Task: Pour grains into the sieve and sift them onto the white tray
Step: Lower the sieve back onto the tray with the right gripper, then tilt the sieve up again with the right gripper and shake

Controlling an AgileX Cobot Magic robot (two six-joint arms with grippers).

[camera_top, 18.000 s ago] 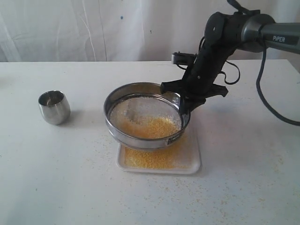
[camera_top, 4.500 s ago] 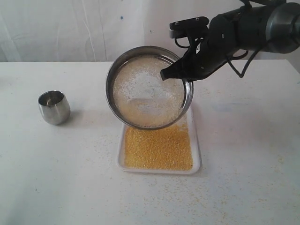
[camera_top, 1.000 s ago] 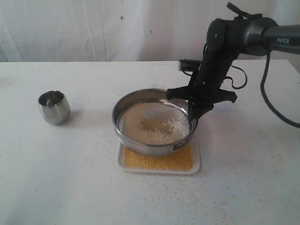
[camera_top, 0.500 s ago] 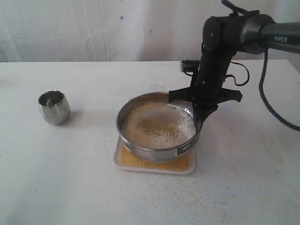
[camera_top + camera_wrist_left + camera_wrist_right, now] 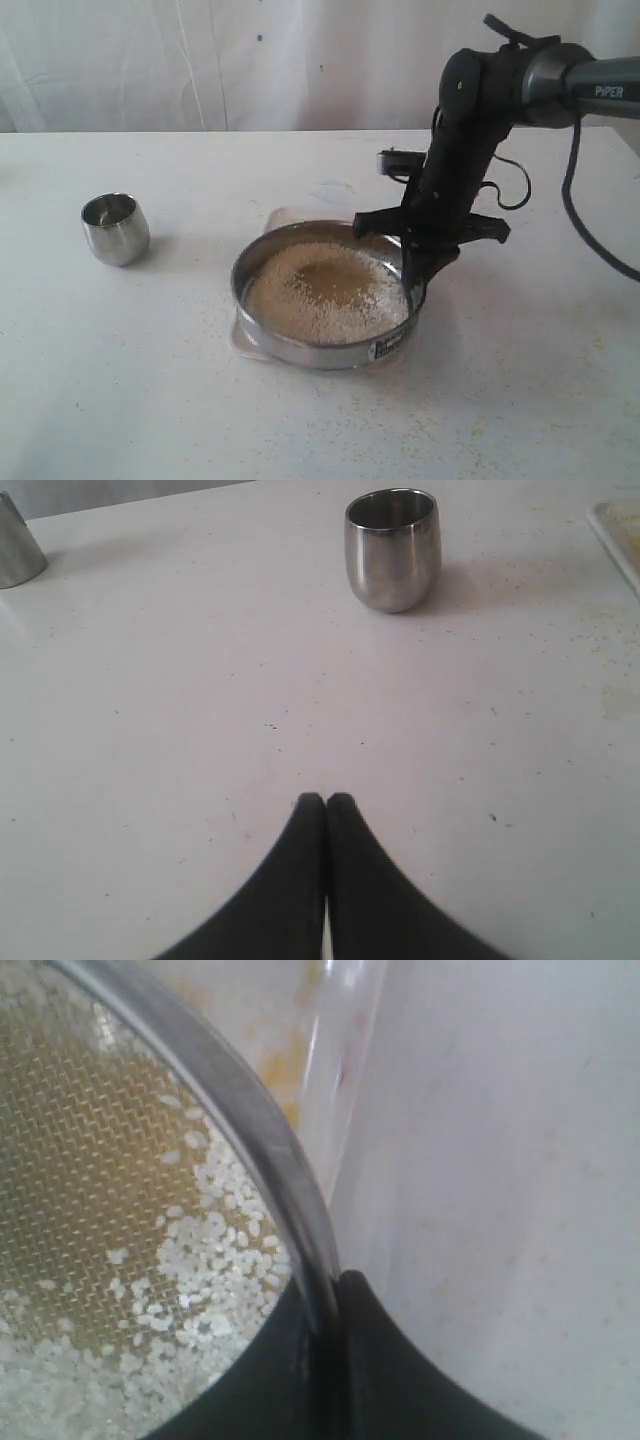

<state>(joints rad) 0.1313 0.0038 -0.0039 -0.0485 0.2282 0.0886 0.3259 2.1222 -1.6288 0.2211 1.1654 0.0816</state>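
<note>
Seen from outside, the sieve sits on the white tray on the desk. Whitish grains are spread over its mesh, and a steel cup stands well to the left. The left wrist view shows the left fingers pressed together, holding nothing. The right wrist view shows the right fingers clamped on the sieve's rim.

I have the right pincer clamped on the sieve rim. The sieve lies low over the tray, hiding most of it. Whitish grains cover the mesh. A cup stands well apart on the bench.
</note>
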